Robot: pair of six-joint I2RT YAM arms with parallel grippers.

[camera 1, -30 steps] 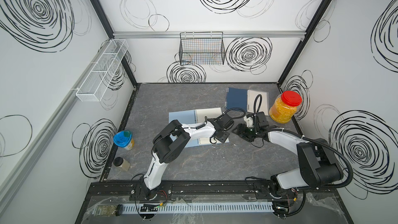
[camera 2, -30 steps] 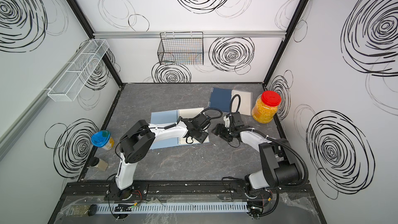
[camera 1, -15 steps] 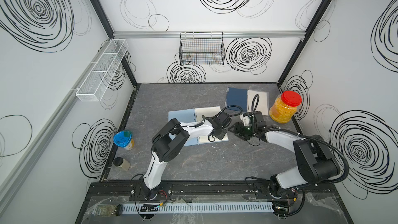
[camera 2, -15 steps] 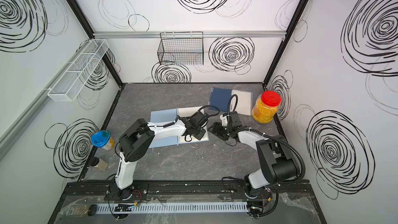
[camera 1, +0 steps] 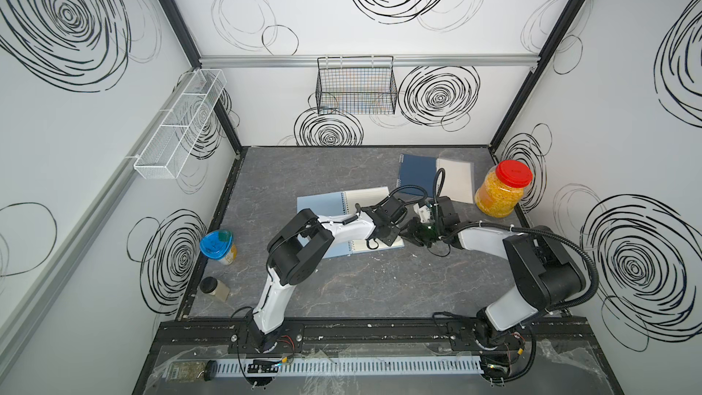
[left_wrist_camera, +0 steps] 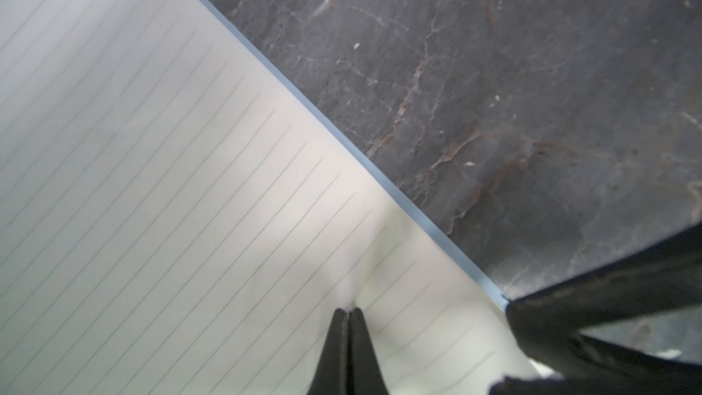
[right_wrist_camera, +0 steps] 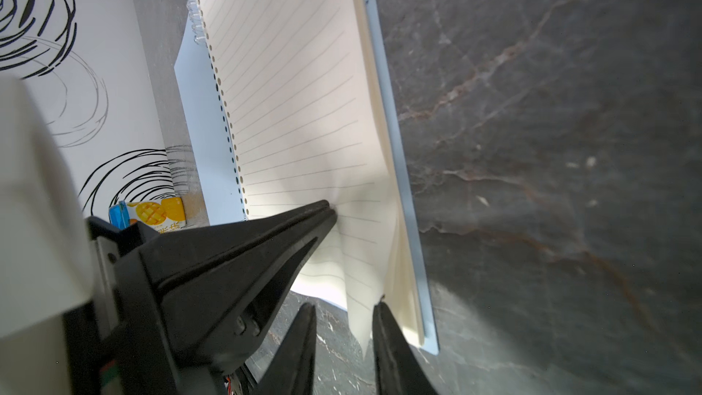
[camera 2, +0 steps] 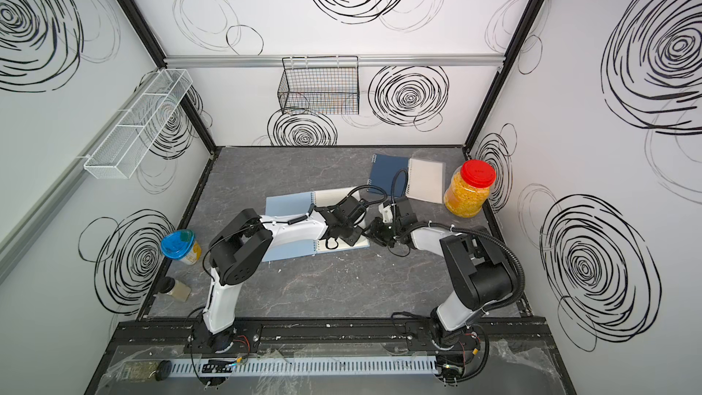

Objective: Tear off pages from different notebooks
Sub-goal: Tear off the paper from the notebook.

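Two pairs — left jaws tight on the page (right_wrist_camera: 296, 108), right jaws ajar astride its edge

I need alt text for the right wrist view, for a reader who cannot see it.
The shut left gripper pinches the top page of an open light blue notebook into a wrinkle. The right gripper, jaws apart, straddles that page's lifted corner above the dark table.

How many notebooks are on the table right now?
3: the open light blue notebook in the middle, the navy notebook at the back, the clear-cover notebook right beside it. None seems hidden.
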